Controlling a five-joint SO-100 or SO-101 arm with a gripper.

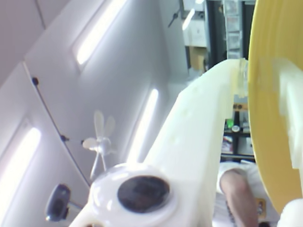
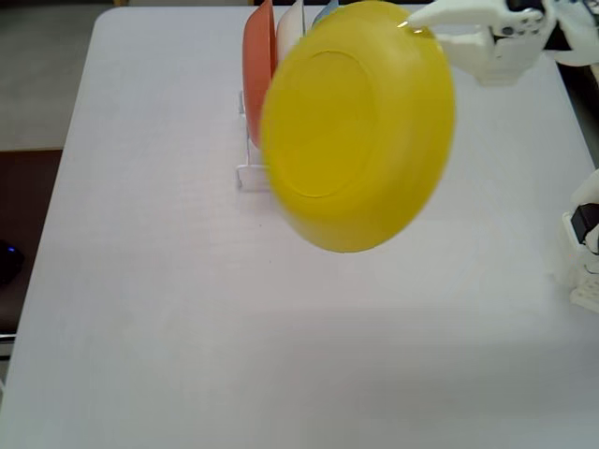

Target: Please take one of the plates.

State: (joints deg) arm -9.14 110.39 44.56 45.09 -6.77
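White tabletop (image 2: pixel 140 309) spread below, yellow plate (image 2: pixel 356 126) up in the air left of the arm, tilted on edge, underside and base ring facing the fixed camera, tool (image 1: pixel 244 78) clamped on its rim, orange plate (image 2: pixel 256 65) upright in the rack behind

The white arm reaches in above the table's far right corner in the fixed view. Its end effector (image 2: pixel 416 30) is clamped on the rim of the yellow plate (image 2: pixel 356 126), one white finger (image 1: pixel 199 142) pressed along the plate's edge, lifted clear of the table.
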